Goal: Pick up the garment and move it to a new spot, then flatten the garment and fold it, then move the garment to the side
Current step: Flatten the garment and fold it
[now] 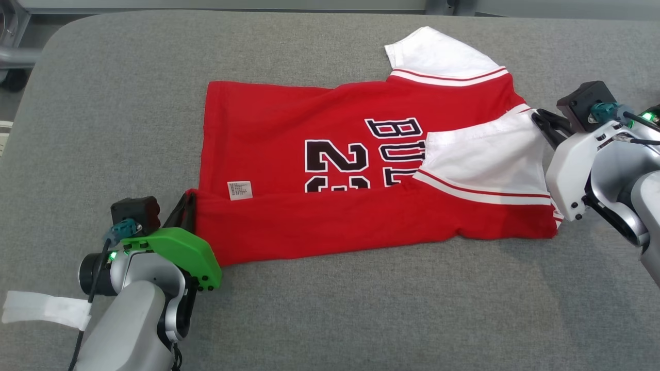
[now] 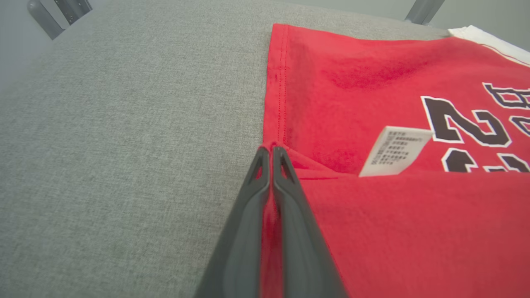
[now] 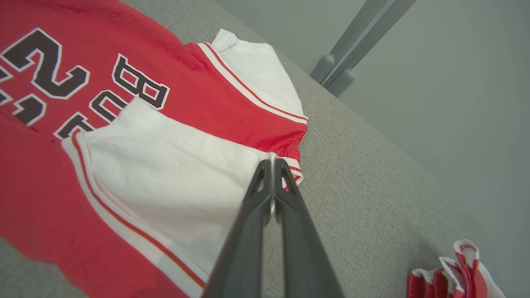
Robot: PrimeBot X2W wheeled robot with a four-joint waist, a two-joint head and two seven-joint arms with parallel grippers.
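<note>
**Op:** Head view. Where does the garment lie relative to you?

**Me:** The garment (image 1: 330, 129) lies on the grey pad (image 1: 361, 309). Its long axis runs left to right across me, with the hem to my left and the sleeves to my right. The near long edge is turned over the body as 1 red band. My left gripper (image 1: 187, 203) sits at the hem end of that band and my right gripper (image 1: 539, 117) at the sleeve end. Each arm is nearer its own end. The uncovered body lies beyond both grippers, toward the far side of the pad.

**Op:** Left wrist view?

**Me:** The left gripper (image 2: 271, 150) has its 2 fingers pressed together with red cloth pinched between them. The grip is at the corner where the hem (image 2: 281, 82) meets the fold. A white care label (image 2: 395, 151) pokes out from under the band, just beside my fingers.

**Op:** Right wrist view?

**Me:** The right gripper (image 3: 272, 163) has its fingers together, clamped on the edge of the white sleeve (image 3: 174, 174). That sleeve lies over the red body. The far sleeve (image 3: 256, 70) lies flat beyond it. A separate red-and-white bundle (image 3: 451, 277) rests on the pad well apart from the garment.

**Op:** Containers?

**Me:** None to log. The garment sits straight on the pad.

**Op:** Judgement?

**Me:** This is probably the lengthwise fold. The coming move is the release: both grippers open and draw back, so the garment stays as it is.
</note>
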